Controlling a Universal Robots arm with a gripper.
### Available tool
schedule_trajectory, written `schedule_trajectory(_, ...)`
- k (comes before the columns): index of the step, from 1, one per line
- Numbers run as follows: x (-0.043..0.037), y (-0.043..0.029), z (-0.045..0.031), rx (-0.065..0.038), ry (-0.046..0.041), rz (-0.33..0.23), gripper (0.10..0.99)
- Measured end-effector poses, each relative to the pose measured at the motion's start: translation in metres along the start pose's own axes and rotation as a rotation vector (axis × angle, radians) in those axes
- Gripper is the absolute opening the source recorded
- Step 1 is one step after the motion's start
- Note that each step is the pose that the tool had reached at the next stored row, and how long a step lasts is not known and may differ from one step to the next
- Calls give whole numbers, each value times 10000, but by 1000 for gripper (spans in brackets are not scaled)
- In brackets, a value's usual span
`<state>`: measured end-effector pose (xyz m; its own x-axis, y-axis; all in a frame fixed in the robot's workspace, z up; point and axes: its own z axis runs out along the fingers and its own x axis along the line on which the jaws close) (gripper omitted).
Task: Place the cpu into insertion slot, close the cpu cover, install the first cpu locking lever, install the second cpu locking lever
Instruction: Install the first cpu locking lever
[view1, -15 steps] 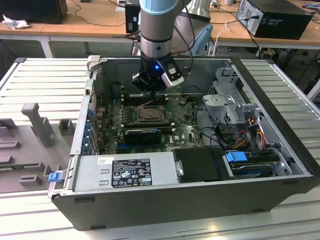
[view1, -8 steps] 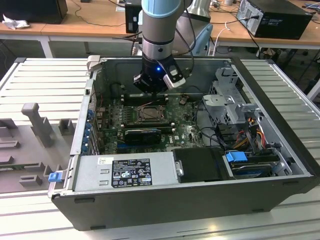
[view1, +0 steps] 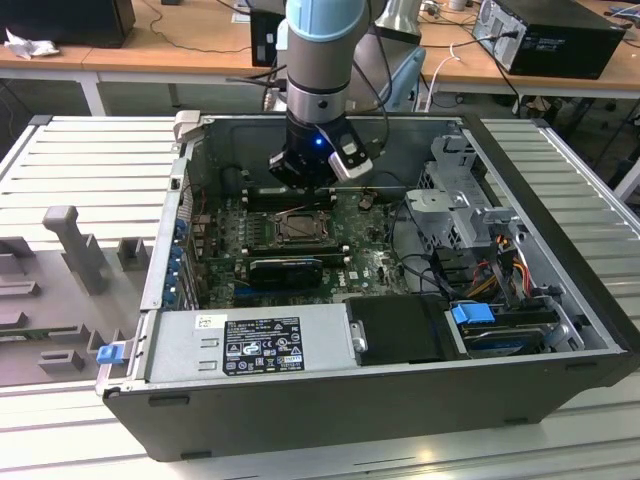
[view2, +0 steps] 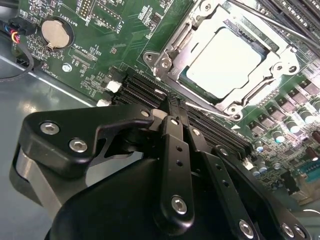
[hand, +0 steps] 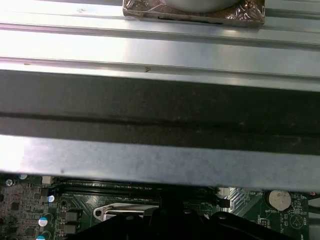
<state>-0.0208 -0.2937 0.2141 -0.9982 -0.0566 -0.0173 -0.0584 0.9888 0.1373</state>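
Matte silver cpu (view2: 226, 64), cover (view2: 260, 82) closed

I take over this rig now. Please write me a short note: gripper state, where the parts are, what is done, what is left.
Gripper: fingers shut, tips down at the board beside the socket, against a thin lever. Whether they grip the lever I cannot tell.
Cpu: seated in the socket, flat.
Cover: closed over the cpu, whose top shows through its window.
Done: cpu placed, cover shut.
Left: both locking levers. I cannot tell whether either is latched, so check them first.
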Motion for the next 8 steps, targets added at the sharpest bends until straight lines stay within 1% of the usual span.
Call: schedule_trajectory(8,-6,-8,58,-1,5,-39,106)
